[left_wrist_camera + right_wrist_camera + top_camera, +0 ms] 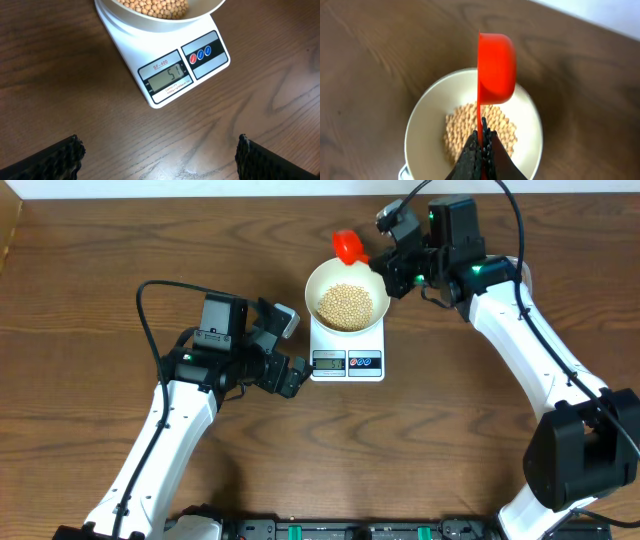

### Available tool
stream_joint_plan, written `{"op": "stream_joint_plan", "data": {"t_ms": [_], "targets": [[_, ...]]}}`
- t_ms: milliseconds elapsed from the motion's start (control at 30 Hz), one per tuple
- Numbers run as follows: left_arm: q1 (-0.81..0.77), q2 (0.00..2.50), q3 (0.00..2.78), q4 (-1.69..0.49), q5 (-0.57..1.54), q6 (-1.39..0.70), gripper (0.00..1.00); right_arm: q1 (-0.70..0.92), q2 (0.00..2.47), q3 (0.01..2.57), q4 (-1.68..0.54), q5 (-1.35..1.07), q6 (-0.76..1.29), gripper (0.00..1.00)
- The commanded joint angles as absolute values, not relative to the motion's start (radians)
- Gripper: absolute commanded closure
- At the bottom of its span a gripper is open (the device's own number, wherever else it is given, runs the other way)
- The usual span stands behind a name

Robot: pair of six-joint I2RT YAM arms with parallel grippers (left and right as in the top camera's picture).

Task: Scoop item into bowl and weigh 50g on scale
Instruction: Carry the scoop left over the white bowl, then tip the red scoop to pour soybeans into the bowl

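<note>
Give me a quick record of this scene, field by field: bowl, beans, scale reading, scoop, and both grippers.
bowl: white bowl, sitting on the scale
beans: pale-tan beans piled in the bowl's middle
display: the display reads 51
scoop: red scoop, turned on edge above the bowl near its far rim
right gripper: right gripper shut on the scoop's handle
left gripper: left gripper open, holding nothing, over the table beside the scale's display end

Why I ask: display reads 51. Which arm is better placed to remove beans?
Right. The right gripper holds the red scoop at the bowl; the left gripper is open, empty, beside the scale.
</note>
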State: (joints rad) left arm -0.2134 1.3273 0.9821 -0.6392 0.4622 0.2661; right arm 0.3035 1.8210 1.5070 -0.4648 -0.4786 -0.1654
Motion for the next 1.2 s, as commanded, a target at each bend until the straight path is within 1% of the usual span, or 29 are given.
{"op": "stream_joint_plan", "data": {"t_ms": [0, 333, 567, 1167], "targets": [[-0.215, 1.319, 1.001, -0.640, 0.459, 0.273, 0.01, 0.307, 1.824, 1.524, -0.492, -0.508, -0.220, 0.99], [-0.215, 1.319, 1.001, -0.640, 0.459, 0.273, 0.01, 0.322, 1.824, 1.524, -0.585, -0.496, -0.298, 0.99], [-0.215, 1.319, 1.001, -0.640, 0.459, 0.273, 0.01, 0.343, 1.836, 1.523, -0.617, -0.411, -0.357, 0.99], [-0.215, 1.319, 1.001, -0.640, 0.459, 0.273, 0.01, 0.358, 1.898, 1.523, -0.591, -0.376, -0.356, 0.99]]}}
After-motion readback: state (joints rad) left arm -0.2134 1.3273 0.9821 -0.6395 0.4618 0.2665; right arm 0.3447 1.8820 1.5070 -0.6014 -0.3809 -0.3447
